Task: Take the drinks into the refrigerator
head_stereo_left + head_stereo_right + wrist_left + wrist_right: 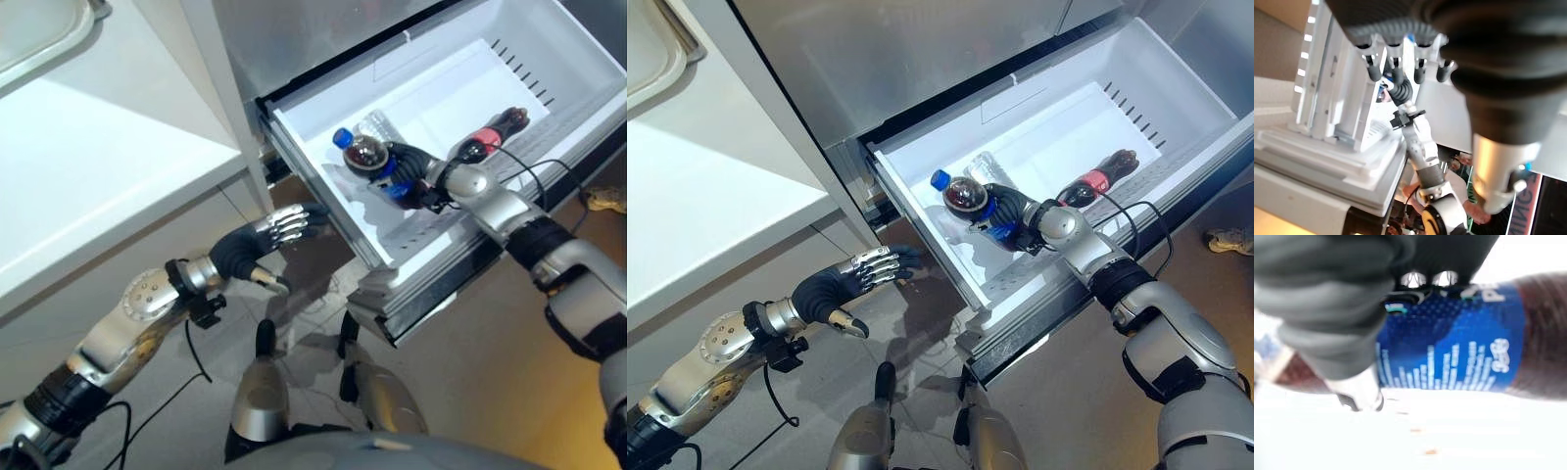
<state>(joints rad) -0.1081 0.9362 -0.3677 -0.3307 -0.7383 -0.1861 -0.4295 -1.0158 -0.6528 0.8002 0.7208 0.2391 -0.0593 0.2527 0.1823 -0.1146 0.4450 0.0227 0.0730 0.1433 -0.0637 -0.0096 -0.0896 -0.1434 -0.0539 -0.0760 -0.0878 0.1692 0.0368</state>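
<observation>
Right hand (1019, 220) curled round blue-capped cola bottle (970, 201), held above the floor of open white freezer drawer (921, 211) near its front-left corner; red-capped cola bottle (1097, 176) by its right edge; left hand (838, 284), fingers relaxed and empty, outside drawer's left front.

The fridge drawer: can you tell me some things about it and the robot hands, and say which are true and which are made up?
1. The fridge drawer is pulled open. True.
2. The right hand is wrapped round a blue-label bottle inside the drawer. True.
3. The red-label bottle stands upright. False: it lies on its side in the drawer.
4. The left hand holds a bottle. False: it holds nothing and hangs in the air beside the drawer's front corner.
5. The blue-label bottle has a red cap. False: its cap is blue.
</observation>
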